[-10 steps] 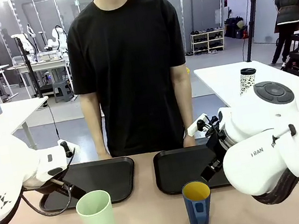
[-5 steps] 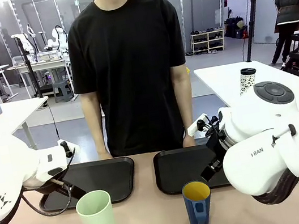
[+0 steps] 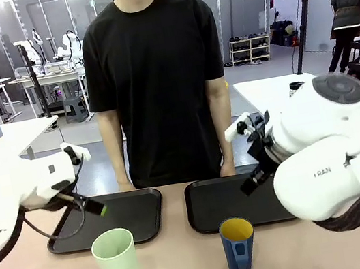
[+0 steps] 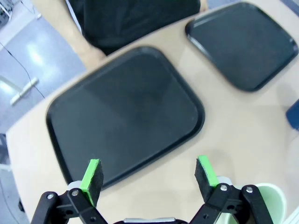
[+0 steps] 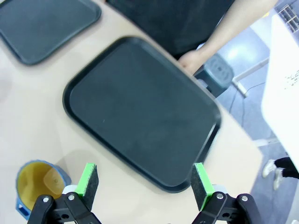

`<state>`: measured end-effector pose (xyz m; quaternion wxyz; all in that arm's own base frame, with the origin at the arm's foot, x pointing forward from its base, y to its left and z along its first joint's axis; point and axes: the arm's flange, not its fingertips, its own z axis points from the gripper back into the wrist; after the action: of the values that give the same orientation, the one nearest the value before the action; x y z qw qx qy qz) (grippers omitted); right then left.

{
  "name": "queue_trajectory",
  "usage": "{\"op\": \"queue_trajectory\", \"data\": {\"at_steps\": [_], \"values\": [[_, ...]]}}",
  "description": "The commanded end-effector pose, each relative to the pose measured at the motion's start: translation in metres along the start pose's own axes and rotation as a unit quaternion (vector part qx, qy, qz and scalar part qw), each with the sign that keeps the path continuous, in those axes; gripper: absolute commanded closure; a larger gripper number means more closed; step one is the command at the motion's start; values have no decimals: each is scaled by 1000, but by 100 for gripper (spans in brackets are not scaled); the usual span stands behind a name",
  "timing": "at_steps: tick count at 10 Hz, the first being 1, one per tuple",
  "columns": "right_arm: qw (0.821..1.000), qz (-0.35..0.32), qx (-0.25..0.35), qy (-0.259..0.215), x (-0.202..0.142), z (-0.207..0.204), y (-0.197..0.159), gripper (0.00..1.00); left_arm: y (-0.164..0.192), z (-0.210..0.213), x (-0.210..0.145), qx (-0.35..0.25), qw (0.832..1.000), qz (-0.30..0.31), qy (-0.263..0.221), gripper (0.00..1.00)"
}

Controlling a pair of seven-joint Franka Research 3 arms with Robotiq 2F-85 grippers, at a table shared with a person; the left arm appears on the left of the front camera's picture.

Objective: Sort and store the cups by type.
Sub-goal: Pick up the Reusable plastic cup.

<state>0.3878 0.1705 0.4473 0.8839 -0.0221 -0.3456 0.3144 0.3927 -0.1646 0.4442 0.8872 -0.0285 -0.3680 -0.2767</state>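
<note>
A tall pale green tumbler point(image 3: 117, 266) stands on the near left of the table, and its rim point(image 4: 270, 204) shows low right in the left wrist view. The dark blue cup point(image 3: 238, 245) with its yellow inside point(image 5: 39, 184) stands near the middle front, handle toward me. My left gripper point(image 3: 96, 208) point(image 4: 148, 173) hangs open over the near edge of the left black tray point(image 4: 126, 112). The right gripper point(image 3: 251, 184) point(image 5: 145, 180) is open too, above the near edge of the right black tray point(image 5: 140, 112), with nothing between its fingers.
Two black trays point(image 3: 121, 217) point(image 3: 219, 204) lie side by side at the far half of the table. A person in a black shirt stands behind them, hands point(image 3: 125, 185) point(image 5: 191, 58) at the far edge. A white table point(image 3: 267, 96) stands behind my right arm.
Both arms have lifted, raising the grippers higher above the trays. The cups have not moved.
</note>
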Motion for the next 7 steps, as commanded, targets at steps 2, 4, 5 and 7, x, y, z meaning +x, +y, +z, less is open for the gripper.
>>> {"op": "queue_trajectory", "data": {"at_steps": [2, 4, 5, 7], "values": [[999, -23, -27, -23, 32, 58, 40, 0, -37, 47, 13, 32, 999, -13, -35, 0], [998, -26, -53, -35, 28, 82, 55, 0, -56, 64, 6, 47, 997, -32, -51, 0], [997, -19, -66, -39, 25, 85, 58, 0, -61, 66, 2, 45, 997, -44, -53, 0], [997, -14, -63, -45, 18, 86, 62, 0, -62, 65, -2, 40, 997, -51, -49, 0]]}}
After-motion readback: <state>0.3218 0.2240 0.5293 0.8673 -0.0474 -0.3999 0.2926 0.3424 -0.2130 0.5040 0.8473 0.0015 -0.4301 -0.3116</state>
